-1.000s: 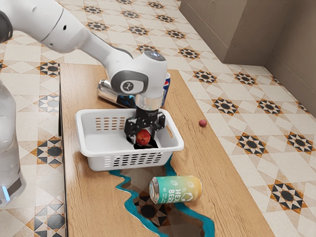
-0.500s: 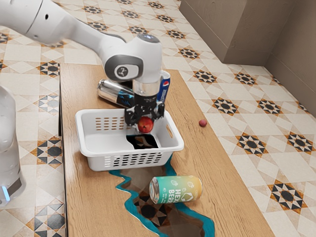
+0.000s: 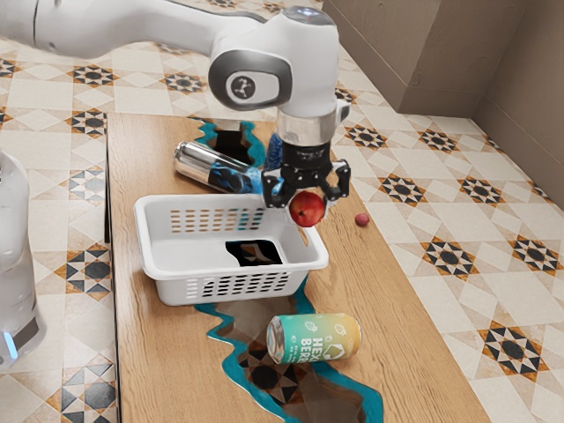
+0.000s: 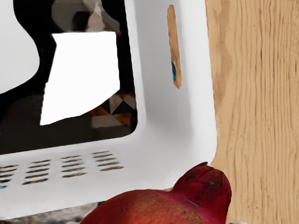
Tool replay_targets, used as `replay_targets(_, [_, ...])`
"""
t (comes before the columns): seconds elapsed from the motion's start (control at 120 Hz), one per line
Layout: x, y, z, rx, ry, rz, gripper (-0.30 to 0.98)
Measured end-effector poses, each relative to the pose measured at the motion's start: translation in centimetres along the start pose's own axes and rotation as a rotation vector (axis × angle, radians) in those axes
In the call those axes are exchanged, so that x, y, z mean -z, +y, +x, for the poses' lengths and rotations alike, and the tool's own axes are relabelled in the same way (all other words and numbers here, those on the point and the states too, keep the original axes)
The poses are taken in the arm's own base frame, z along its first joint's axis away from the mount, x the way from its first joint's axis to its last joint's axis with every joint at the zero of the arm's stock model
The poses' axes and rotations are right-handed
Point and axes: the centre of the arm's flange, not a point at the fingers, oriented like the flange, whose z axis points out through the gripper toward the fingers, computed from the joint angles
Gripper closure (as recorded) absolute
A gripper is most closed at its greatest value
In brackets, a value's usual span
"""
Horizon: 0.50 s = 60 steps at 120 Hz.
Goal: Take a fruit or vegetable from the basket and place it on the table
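Patterned floor tiles [image 3: 401, 189] surround the wooden tabletop [image 3: 410, 374]. At the exterior view's right, the end effector [image 3: 307, 203] is clamped on a pomegranate [image 3: 306, 211] (red, with a stubby crown), raised near the far corner of the white basket [image 3: 172, 286]. A can [image 3: 315, 337] lies nearer.

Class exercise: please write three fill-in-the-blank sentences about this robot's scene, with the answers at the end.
The fruit gripped by my gripper is coloured ____.
The basket on the table is coloured ____.
The can with the green-and-yellow label is lying on its ____.
Missing words: red; white; side.
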Motion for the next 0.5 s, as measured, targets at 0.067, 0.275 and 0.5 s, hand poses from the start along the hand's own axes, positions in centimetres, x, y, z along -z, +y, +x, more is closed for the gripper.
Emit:
replay_targets(0.067, [-0.1,2.5,0.2,-0.006,-0.009,0.011,0.36])
replay_targets(0.275, [-4.3,10.0,1.9,-0.011,-0.029,0.080,0.36])
replay_targets(0.5, [-7.6,13.3,1.5,-0.041,-0.025,0.119,0.36])
